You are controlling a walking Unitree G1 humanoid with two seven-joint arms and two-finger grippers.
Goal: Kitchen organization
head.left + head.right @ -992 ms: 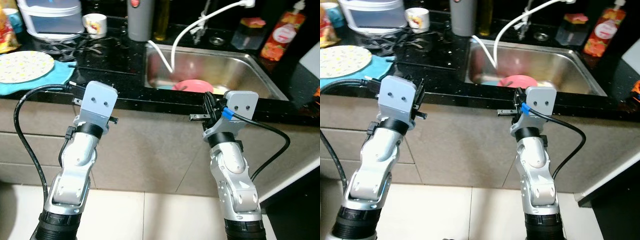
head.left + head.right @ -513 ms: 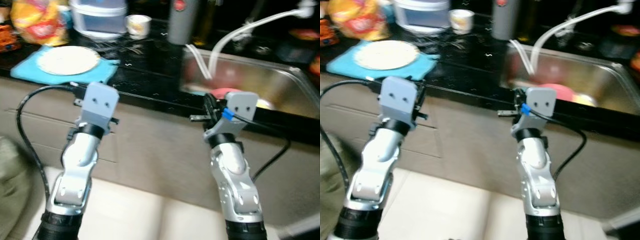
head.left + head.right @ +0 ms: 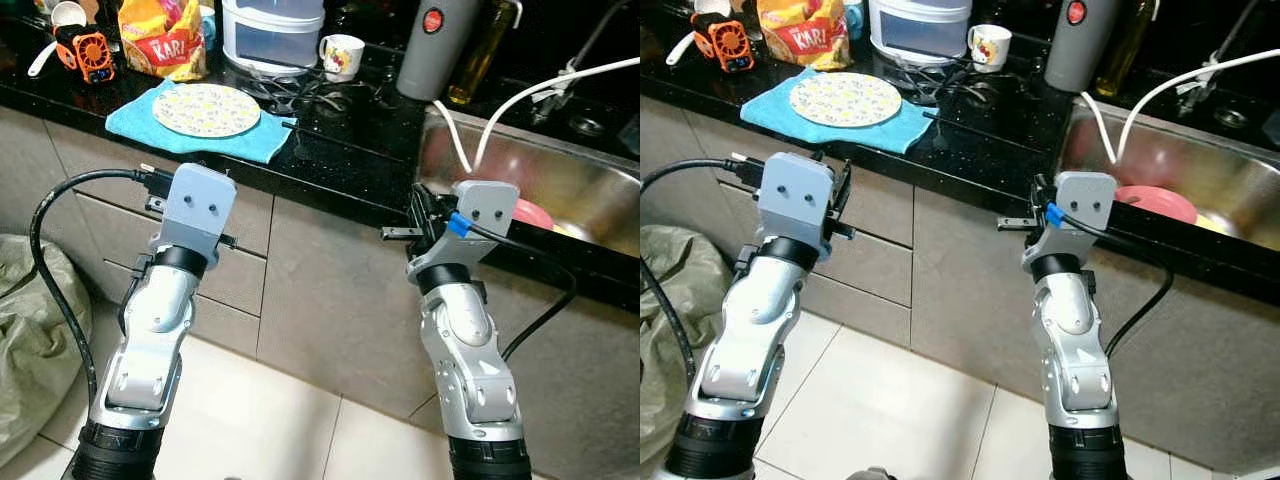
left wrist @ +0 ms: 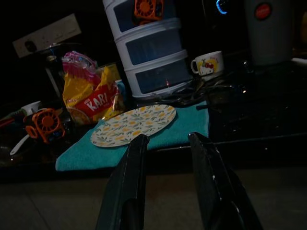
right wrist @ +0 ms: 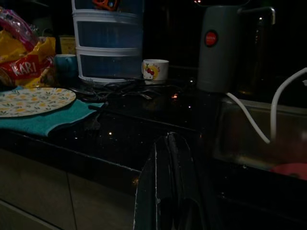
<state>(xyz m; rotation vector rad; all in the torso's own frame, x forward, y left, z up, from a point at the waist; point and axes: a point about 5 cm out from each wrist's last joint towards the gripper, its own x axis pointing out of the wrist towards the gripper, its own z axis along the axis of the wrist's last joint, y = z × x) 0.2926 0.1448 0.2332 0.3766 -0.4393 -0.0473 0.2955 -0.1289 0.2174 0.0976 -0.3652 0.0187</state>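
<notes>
Left gripper (image 4: 165, 143): hovering in front of the counter (image 3: 340, 150) edge, below its top, fingers (image 4: 127, 182) standing apart with nothing between them. Right gripper (image 5: 168, 143): hanging before the counter edge near the sink (image 3: 560, 190), fingers pressed together, holding nothing. Neither is touching the counter.

Just beyond the left gripper a teal towel (image 3: 150, 125) is lying flat on the counter, its front edge reaching the counter's lip. A plate (image 3: 206, 109) with a yellow floral pattern is resting on the towel, nothing on it.

Behind the plate a yellow and red snack bag (image 3: 160, 40) is standing upright, beside a small orange fan (image 3: 85, 55). A stack of white plastic drawers (image 4: 151, 48) with bluish fronts is sitting behind the towel; what the drawers are holding cannot be made out. A white mug (image 3: 341, 55) with a cartoon print is standing just beside the drawers, upright; its inside cannot be seen. Pieces of cutlery are lying jumbled in front of the drawers.

Toward the sink a grey jug (image 3: 435, 50) with a red button is standing upright, a bottle of yellow oil (image 3: 478, 60) just beside it. A white hose (image 3: 520, 95) is arching into the sink. A pink dish (image 3: 1155, 203) is sitting in the sink basin, partly hidden by the right arm.

A green-grey sack (image 3: 30, 340) is slumping on the floor (image 3: 260, 410) to the left.
</notes>
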